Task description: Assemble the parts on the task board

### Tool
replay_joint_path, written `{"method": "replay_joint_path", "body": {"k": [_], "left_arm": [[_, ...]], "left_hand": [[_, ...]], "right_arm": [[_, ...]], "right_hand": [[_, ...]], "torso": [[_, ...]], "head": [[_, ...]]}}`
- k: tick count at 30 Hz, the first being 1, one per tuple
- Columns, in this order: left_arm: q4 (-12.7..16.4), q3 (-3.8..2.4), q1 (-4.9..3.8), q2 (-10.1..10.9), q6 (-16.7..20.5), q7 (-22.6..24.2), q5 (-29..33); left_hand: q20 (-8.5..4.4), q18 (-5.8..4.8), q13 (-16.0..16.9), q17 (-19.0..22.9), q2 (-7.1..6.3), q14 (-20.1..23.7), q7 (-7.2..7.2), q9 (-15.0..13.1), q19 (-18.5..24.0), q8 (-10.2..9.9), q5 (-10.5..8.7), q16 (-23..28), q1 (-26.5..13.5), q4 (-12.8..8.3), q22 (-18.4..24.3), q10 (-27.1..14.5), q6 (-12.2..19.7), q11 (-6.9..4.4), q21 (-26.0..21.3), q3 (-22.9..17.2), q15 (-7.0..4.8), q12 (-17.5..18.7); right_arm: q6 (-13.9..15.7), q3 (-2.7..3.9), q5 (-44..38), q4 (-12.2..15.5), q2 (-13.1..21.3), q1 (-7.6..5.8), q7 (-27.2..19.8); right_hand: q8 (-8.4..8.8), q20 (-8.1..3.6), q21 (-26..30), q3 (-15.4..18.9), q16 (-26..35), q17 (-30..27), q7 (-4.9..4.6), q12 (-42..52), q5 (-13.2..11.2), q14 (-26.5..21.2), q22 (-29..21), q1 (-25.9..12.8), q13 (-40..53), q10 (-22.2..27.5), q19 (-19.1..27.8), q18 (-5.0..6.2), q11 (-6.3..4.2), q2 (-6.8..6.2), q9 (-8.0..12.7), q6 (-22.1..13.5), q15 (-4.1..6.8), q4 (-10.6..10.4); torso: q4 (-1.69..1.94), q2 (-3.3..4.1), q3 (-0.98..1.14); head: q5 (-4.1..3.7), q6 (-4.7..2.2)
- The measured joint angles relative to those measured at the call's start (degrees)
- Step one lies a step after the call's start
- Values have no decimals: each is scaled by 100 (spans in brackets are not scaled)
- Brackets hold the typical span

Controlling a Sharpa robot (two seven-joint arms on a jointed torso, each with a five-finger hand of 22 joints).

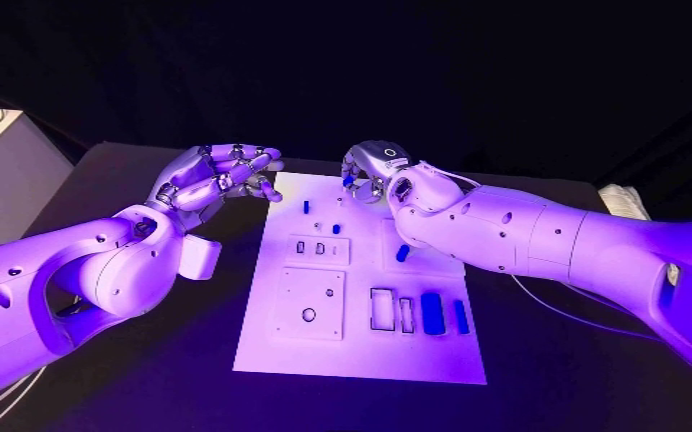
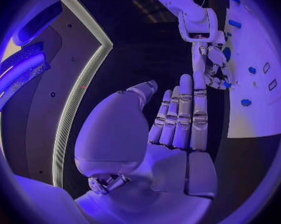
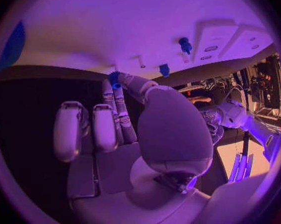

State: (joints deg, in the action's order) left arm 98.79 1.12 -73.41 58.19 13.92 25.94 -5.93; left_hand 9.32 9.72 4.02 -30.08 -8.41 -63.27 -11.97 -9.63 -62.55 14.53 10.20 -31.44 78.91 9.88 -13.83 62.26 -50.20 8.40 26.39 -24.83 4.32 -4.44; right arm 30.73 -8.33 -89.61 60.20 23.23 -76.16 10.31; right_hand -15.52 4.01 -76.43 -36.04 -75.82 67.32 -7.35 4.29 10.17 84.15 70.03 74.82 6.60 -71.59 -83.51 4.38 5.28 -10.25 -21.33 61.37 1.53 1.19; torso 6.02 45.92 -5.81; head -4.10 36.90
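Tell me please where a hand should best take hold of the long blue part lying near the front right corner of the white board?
A judgement: grip the long blue part across its two long sides, near its middle, coming straight down from above. It lies flat on the task board, with another blue part close beside it, so thin fingertips must fit into narrow gaps.

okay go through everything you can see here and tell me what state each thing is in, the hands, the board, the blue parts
left hand: off the board's left edge, fingers apart, holding nothing.
right hand: over the board's far end, pinching a small blue part.
task board: flat on the table.
blue parts: two lying in the near right corner, others spread over the board, unassembled.
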Motion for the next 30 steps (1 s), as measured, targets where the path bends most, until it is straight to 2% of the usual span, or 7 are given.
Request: {"method": "replay_joint_path", "body": {"k": [13,22,30], "left_arm": [[-5,0,-6,-5,-2,-11,-10],[-17,0,-8,-9,-2,-19,-12],[-32,0,-8,-8,-3,-22,-14]], "left_hand": [[0,0,0,0,0,0,0,0,0,0,0,0,0,0,0,0,0,0,0,0,0,0],[0,0,0,1,0,0,0,0,0,0,0,0,0,0,1,0,0,0,-1,0,0,0],[0,0,0,1,0,0,0,0,0,0,0,0,0,0,1,0,0,0,-1,0,0,0]], "right_arm": [[0,12,25,-131,-57,-11,-3],[2,13,50,-115,-49,-14,-5],[46,8,59,-29,4,-7,-5]], "right_hand": [[2,42,24,-16,0,-40,-42,-66,-22,0,-20,16,107,31,43,1,-30,16,-2,-140,-1,17],[4,42,23,-17,0,-50,-45,-85,-34,-21,-14,16,109,31,42,1,-30,16,-6,-143,-22,17],[14,42,23,-16,-32,-25,-51,-99,-52,-21,2,16,106,30,42,1,-30,16,-10,-151,-22,17]], "torso": [[-1,20,-12],[-6,27,-14],[-13,34,-13]], "head": [[18,-2],[26,16],[38,4]]}}
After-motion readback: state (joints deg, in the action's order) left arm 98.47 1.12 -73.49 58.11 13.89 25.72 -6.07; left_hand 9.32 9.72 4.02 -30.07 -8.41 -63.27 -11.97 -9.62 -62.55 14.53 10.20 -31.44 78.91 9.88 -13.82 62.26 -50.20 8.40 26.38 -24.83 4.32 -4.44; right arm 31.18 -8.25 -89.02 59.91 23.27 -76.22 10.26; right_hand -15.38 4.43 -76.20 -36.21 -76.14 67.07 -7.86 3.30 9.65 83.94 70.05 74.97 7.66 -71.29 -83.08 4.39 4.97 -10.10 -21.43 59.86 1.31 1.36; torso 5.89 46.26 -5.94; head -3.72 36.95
